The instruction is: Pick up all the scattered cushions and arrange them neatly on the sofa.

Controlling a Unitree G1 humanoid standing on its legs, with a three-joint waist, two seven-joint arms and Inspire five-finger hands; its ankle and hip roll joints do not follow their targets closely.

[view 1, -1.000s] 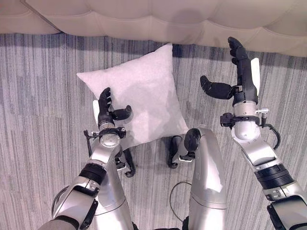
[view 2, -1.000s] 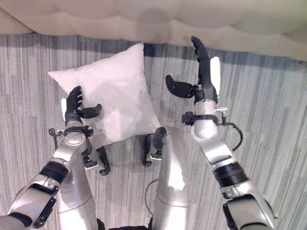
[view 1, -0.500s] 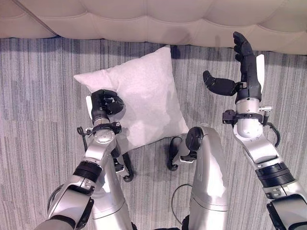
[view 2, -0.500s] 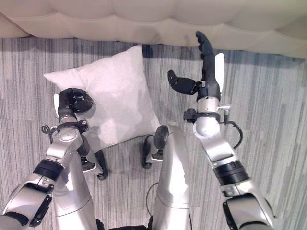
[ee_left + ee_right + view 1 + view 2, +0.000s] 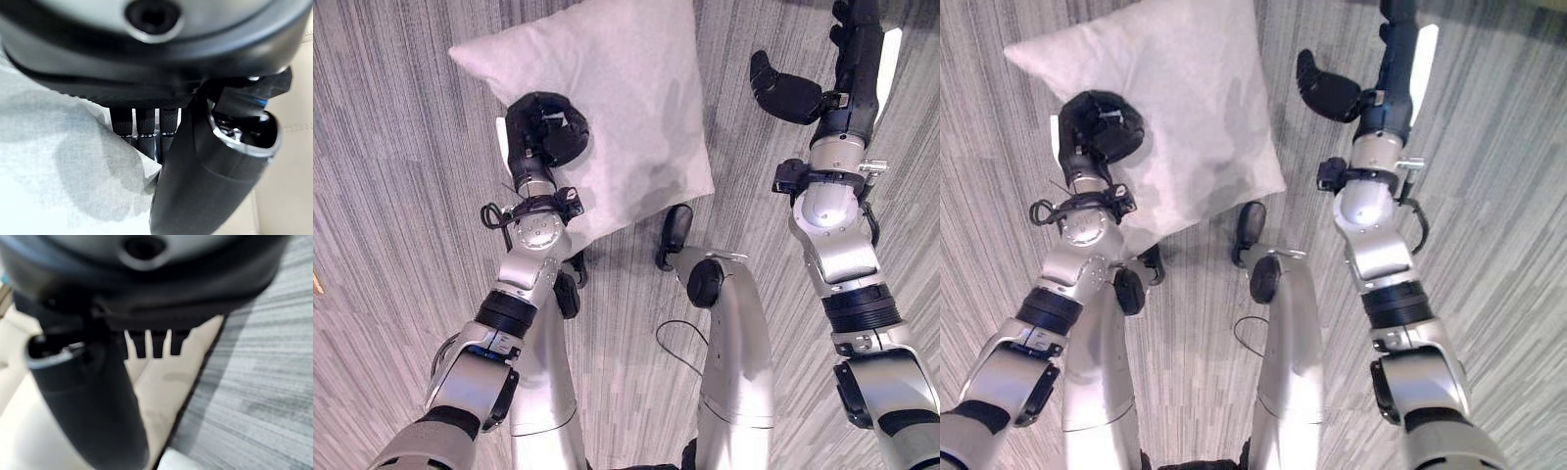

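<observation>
The left hand (image 5: 544, 132) is curled into a fist on the white cushion (image 5: 607, 88), near its left edge, with a fold of the cloth bunched between the fingers (image 5: 145, 128) and the thumb, as the left wrist view shows. That pinch looks like the start of a lift: gripping the fabric near one side gives the hand a hold on a soft thing that has no handle. The left forearm reaches straight forward and down from the lower left, wrist bent toward the floor.

The cushion is starting to come up off the grey striped carpet (image 5: 391, 225), one corner pointing back toward the robot.

The right hand (image 5: 827, 78) hangs in the air to the right of the cushion, well apart from it, fingers straight and thumb spread wide, holding nothing. It seems kept ready to catch the cushion's far side. Its wrist view looks past the fingers to the pale sofa (image 5: 161, 387) meeting the carpet, so the sofa lies just ahead.
</observation>
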